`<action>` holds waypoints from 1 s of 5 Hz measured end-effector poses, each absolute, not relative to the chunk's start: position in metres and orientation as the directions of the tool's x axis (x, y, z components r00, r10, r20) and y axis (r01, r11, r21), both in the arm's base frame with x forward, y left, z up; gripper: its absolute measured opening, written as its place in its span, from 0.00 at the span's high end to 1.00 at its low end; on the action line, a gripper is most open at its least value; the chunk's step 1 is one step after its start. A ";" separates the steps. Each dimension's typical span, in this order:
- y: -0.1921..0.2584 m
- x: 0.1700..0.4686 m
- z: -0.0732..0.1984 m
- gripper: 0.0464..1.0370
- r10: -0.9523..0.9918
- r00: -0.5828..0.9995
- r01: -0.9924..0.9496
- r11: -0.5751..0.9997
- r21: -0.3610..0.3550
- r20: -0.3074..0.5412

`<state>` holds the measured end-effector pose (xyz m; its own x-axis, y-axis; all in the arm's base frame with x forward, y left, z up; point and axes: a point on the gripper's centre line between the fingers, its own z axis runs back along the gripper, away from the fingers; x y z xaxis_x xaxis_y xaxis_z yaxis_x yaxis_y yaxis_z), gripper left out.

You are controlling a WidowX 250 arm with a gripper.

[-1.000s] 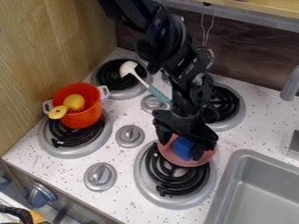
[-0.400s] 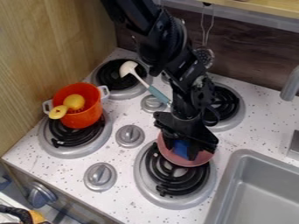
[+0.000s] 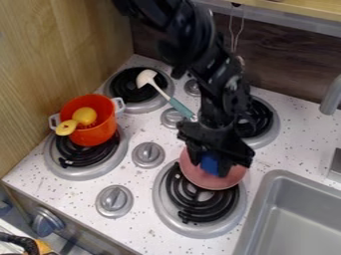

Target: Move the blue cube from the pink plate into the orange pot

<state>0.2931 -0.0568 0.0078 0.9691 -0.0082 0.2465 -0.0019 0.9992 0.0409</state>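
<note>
Camera view: tool (image 3: pixel 210 167) hangs down from the arm, blue block (image 3: pixel 210 163) between its fingers, which look clenched on it from both sides. Grasp reads as on; exact contact at the tips is partly hidden behind the tool. Block is right at the tool's tips, over the pink dish (image 3: pixel 200 177). Can't tell whether the block's underside touches the dish. Dish sits directly under the tool, on the coil of the nearest burner (image 3: pixel 180 230), so its footing is likely not very steady.

Handling, as a judgement: keep squeeze even and centred on the block's sides, since a corner hold could let it twist. Any lift should go straight up first, clear of the dish rim, before any sideways travel; fingertips low in the dish could catch the rim and tip or drag it on the coil. Slow start, then check the block comes up without the dish.

Around the tool: knob (image 3: pixel 148 155) left of it in view, orange pot (image 3: pixel 100 133) with yellow items (image 3: pixel 85 115) farther left, spoon (image 3: pixel 178 107) above left with its handle end near the arm, sink (image 3: pixel 303 214) lower right, all on or set in the speckled desk (image 3: pixel 152 219). Spoon handle is the nearest snag for the arm; a low swing that way would be risky.
</note>
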 end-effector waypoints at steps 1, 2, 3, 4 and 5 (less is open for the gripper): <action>-0.049 0.290 0.037 0.45 0.009 0.962 -0.031 0.997 0.074 0.274; -0.035 0.288 0.057 0.45 0.060 0.941 -0.103 0.988 0.112 0.332; 0.015 0.286 0.061 0.45 0.145 0.930 -0.191 0.976 0.108 0.337; 0.052 0.288 0.063 0.45 0.153 0.920 -0.219 0.965 0.148 0.362; 0.085 0.285 0.064 0.45 0.195 0.903 -0.286 0.938 0.197 0.382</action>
<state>0.2849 0.0855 0.0636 0.9034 0.1950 0.3819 -0.2859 0.9377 0.1973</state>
